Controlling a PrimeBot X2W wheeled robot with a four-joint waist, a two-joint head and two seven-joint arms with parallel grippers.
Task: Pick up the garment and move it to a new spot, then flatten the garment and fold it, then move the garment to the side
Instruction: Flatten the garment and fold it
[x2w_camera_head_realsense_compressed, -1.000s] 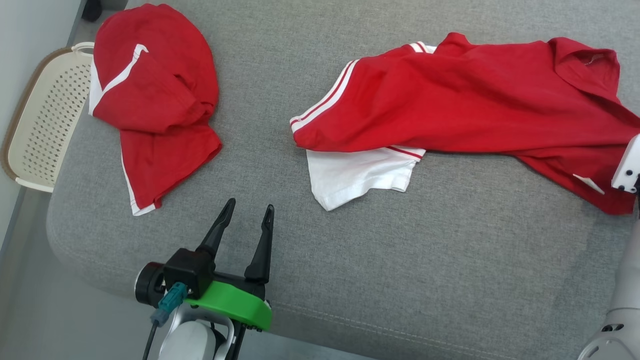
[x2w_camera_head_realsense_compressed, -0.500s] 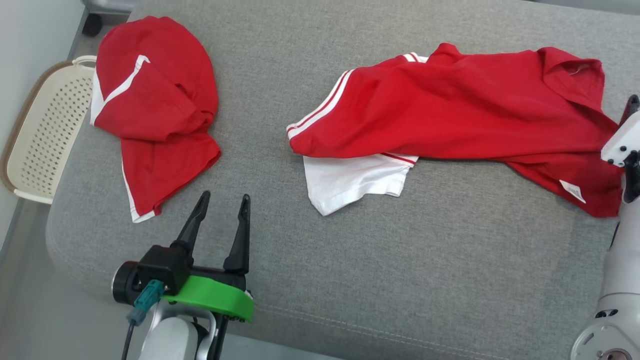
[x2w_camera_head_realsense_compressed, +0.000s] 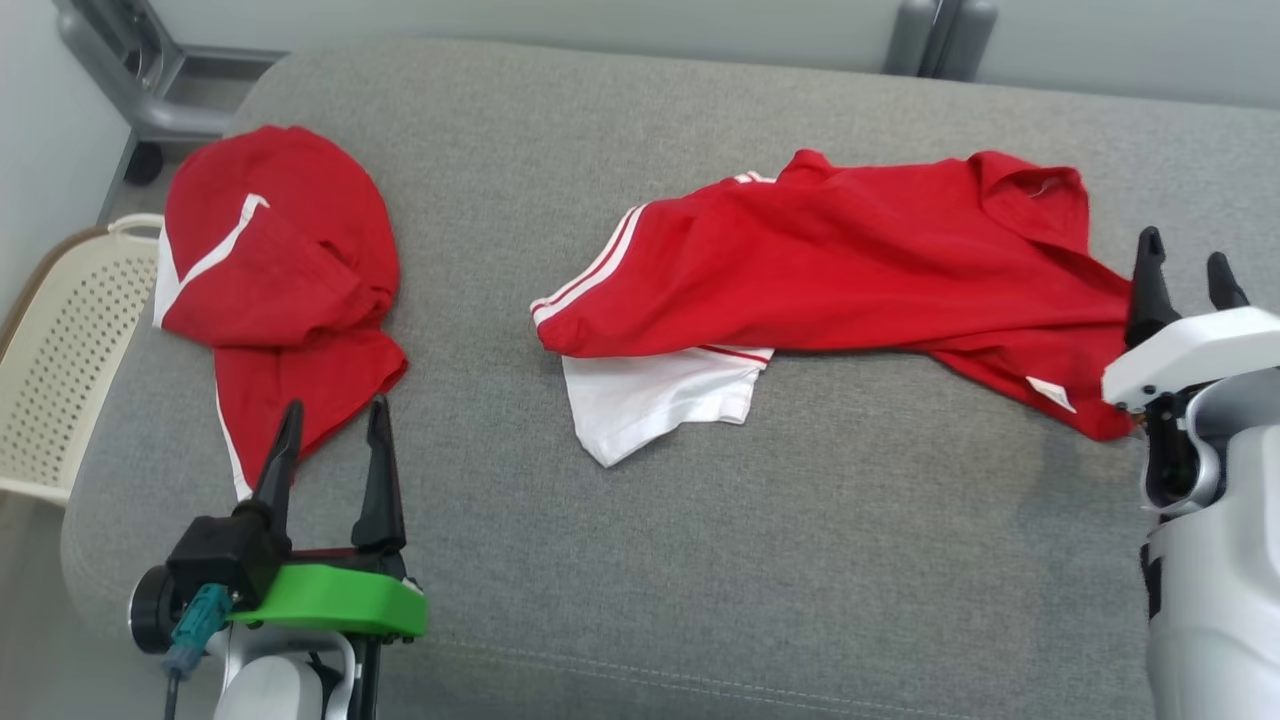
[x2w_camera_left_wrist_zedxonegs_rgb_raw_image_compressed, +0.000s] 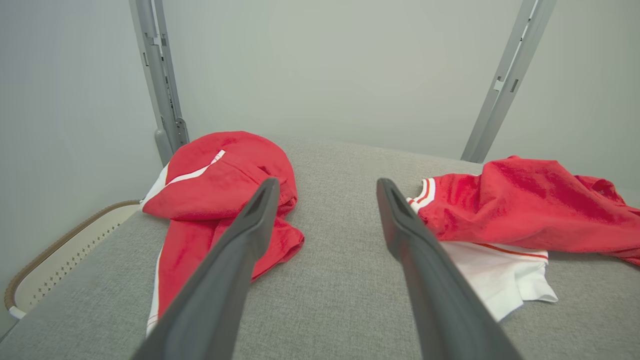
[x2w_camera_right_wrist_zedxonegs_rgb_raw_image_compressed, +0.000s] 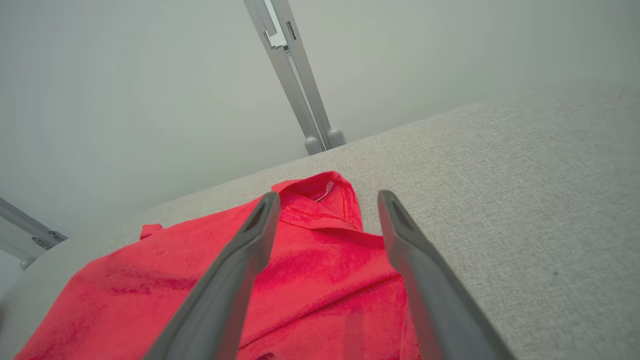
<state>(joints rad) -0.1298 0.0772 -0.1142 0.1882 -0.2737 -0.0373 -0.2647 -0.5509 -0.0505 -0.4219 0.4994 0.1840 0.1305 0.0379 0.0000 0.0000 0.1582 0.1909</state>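
Garment (x2w_camera_head_realsense_compressed: 850, 260) red, strewn on couch (x2w_camera_head_realsense_compressed: 700, 560), R jaws parted, empty, at its right end, L jaws parted, well apart

Two red garments (x2w_camera_head_realsense_compressed: 850, 250) (x2w_camera_head_realsense_compressed: 270, 290), one basket (x2w_camera_head_realsense_compressed: 60, 380), two grippers (x2w_camera_head_realsense_compressed: 334, 408) (x2w_camera_head_realsense_compressed: 1183, 247)

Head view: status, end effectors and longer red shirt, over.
Left end effector open. Right end effector open by red shirt, crumpled on cushion. Other garment far left.

- Your left gripper (x2w_camera_left_wrist_zedxonegs_rgb_raw_image_compressed: 327, 184) hovers spread wide, empty, over the grey fabric cushion (x2w_camera_left_wrist_zedxonegs_rgb_raw_image_compressed: 340, 290).
- You see a crumpled red white-striped garment (x2w_camera_left_wrist_zedxonegs_rgb_raw_image_compressed: 220, 172) at left and a rumpled red-and-white shirt (x2w_camera_left_wrist_zedxonegs_rgb_raw_image_compressed: 525, 210) at right.
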